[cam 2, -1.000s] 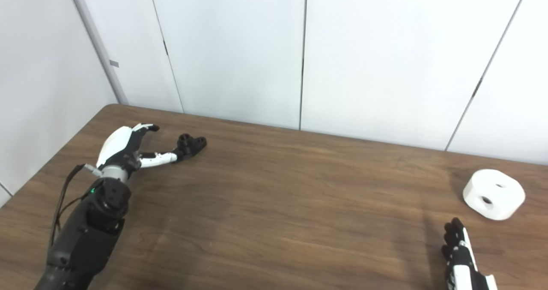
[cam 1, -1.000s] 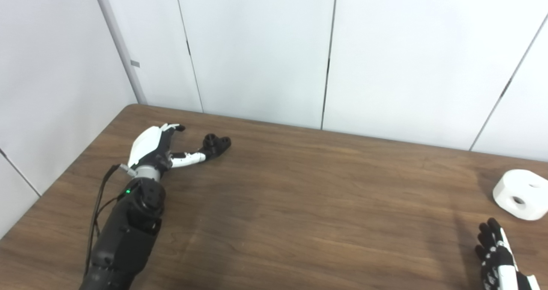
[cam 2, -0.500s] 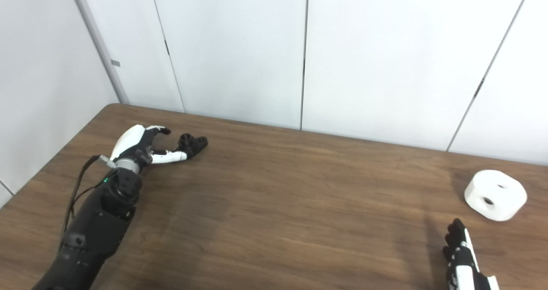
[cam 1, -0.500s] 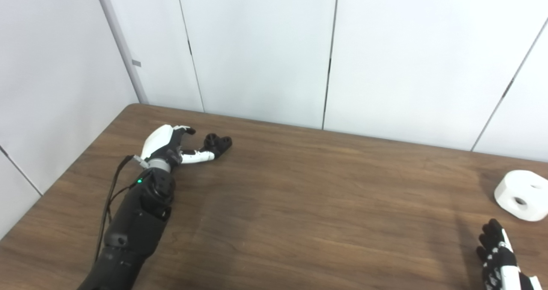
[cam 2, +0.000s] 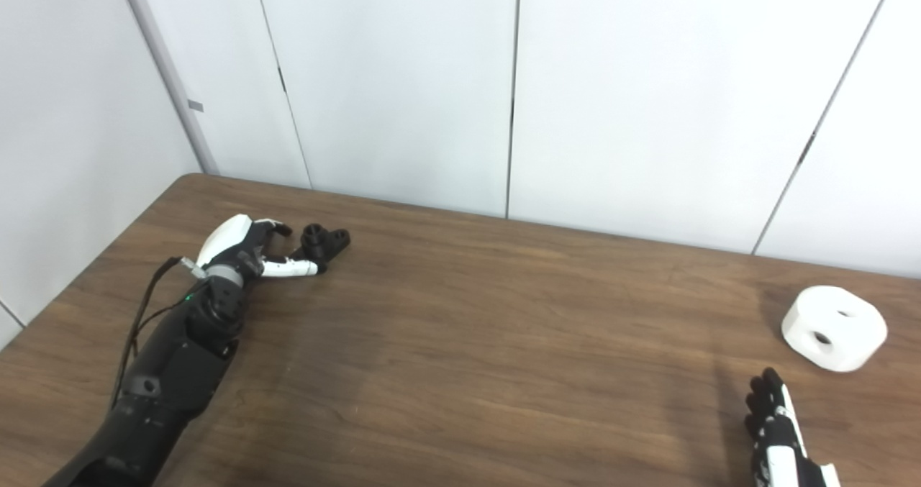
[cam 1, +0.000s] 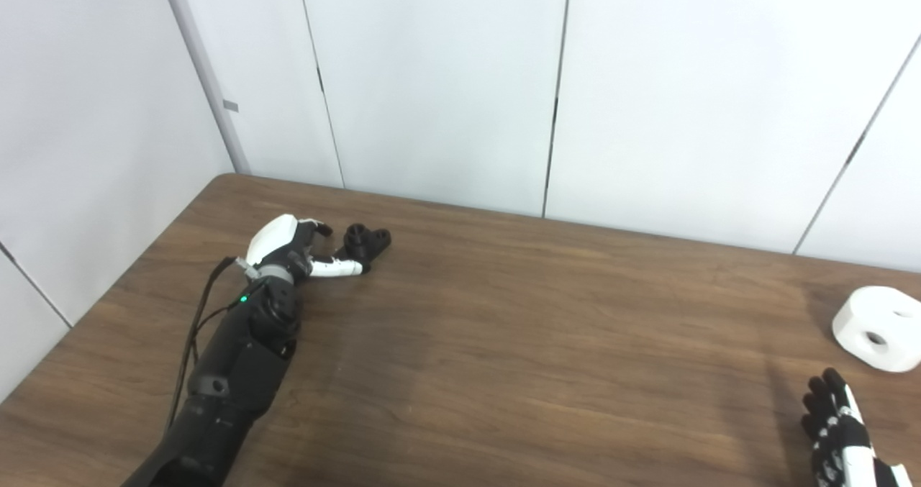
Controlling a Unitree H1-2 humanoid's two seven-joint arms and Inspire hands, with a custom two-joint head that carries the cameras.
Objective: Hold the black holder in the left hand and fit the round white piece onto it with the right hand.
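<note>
Robot hand [cam 1: 298, 251] beside black holder [cam 1: 367, 240]

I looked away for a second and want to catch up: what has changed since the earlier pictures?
The left hand has slid forward along the table toward the black holder, its fingers narrowing around it but not yet closed. The holder itself has not moved. The round white piece and the right hand stayed as they were.
</note>
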